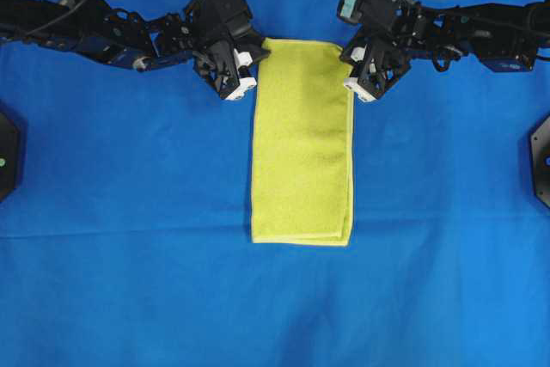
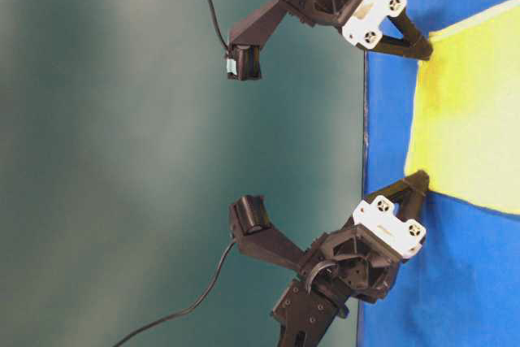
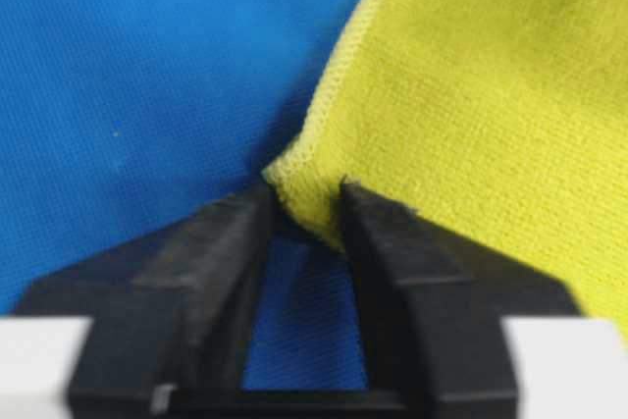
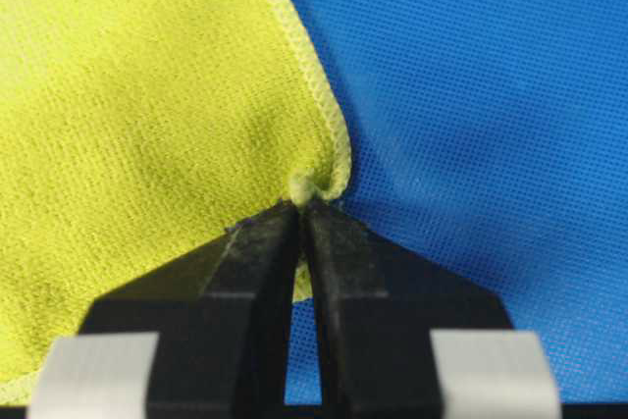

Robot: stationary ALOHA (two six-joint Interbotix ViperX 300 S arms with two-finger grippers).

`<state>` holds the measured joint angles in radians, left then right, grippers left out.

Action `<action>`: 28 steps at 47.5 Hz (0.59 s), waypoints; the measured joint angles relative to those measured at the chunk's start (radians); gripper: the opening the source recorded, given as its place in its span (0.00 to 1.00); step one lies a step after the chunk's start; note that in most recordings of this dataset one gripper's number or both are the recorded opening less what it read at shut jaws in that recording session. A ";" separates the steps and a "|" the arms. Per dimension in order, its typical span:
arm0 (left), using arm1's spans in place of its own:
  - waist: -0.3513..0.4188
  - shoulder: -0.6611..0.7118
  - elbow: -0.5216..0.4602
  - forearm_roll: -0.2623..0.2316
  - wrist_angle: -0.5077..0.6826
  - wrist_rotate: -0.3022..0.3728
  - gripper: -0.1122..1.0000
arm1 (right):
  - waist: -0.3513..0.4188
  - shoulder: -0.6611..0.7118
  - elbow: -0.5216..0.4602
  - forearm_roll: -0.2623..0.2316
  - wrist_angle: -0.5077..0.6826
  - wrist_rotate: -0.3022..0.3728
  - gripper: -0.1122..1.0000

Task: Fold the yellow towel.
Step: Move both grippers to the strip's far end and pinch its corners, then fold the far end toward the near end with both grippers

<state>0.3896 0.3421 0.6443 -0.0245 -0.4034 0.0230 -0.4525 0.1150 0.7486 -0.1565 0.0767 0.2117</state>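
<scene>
Towel edges come first: the yellow towel (image 1: 302,141) lies as a long folded strip on the big blue cloth (image 1: 129,212), its far short edge stretched between the two claws and its near short edge, where two layers show, lying well away from both. The left gripper (image 1: 252,61) sits at the far left corner and the right gripper (image 1: 354,58) at the far right corner, so the whole strip runs away from the claws toward the near side. Blue cloth lies bare on both long sides of the strip and beyond its near end; two dark mounts (image 1: 7,154) sit at the outer margins, well apart from either claw.

From the left wrist view, the left gripper (image 3: 305,211) has its fingers (image 3: 228,242) drawn close around the stitched corner of the yellow towel (image 3: 471,125), which bunches between the tips with a narrow gap still below. From the right wrist view, the right gripper (image 4: 300,211) is pressed together on its corner, a small puckered nub of the yellow towel's (image 4: 147,125) hem standing just past the tips.

The table-level view shows the left gripper (image 2: 424,52) and right gripper (image 2: 420,178) angled down with tips at cloth level on the yellow towel (image 2: 467,119). The overhead view shows the tips at the towel's far corners.
</scene>
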 measured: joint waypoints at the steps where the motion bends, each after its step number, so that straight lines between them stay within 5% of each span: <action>1: 0.000 0.000 -0.002 0.000 0.002 0.002 0.27 | 0.000 0.000 0.000 0.000 0.006 0.002 0.15; 8: -0.005 0.000 -0.002 0.000 0.006 0.005 0.15 | 0.008 0.000 0.000 0.000 0.025 0.000 0.15; 28: -0.018 -0.040 -0.006 0.000 0.032 0.032 0.14 | 0.011 -0.014 -0.009 0.000 0.040 0.000 0.15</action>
<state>0.3712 0.3022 0.6381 -0.0245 -0.3712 0.0552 -0.4418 0.1012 0.7394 -0.1565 0.1166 0.2117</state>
